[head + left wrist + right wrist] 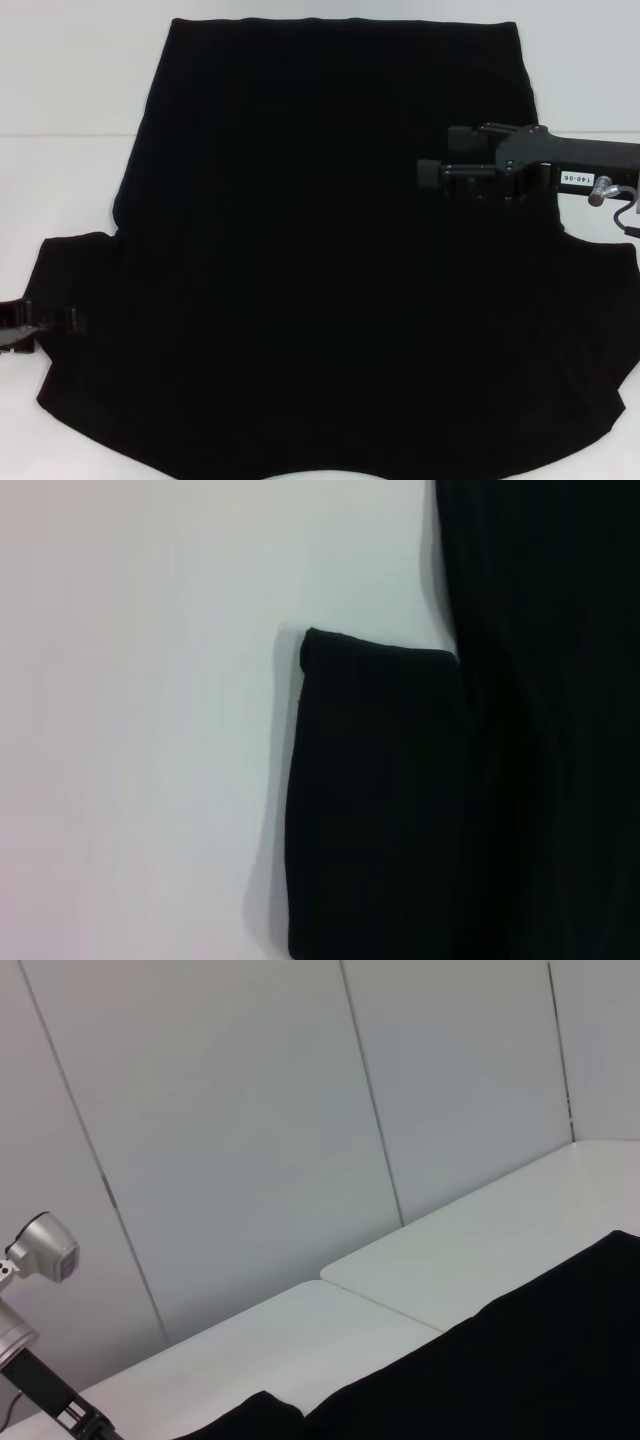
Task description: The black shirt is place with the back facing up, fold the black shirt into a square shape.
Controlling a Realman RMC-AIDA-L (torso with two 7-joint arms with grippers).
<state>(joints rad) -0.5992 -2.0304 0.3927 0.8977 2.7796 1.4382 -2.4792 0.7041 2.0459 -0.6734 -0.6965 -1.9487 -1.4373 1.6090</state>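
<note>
In the head view the black shirt (320, 260) is lying spread flat, plain side up, covering most of the white table (60, 170), ready for folding; the right gripper (432, 158) is hovering above its right side with fingers spread, while the left gripper (22, 325) is sitting at the left sleeve edge, its fingers' state being impossible to tell. The left wrist view is showing the sleeve cuff (375, 800) lying flat on the table, and the right wrist view is adding the wall panels (250, 1130) behind the table.

Shirt (320, 270) flat on table (70, 80)

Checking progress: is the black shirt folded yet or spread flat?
Spread flat: the black shirt lies open on the table, both sleeves out, no folds.
</note>
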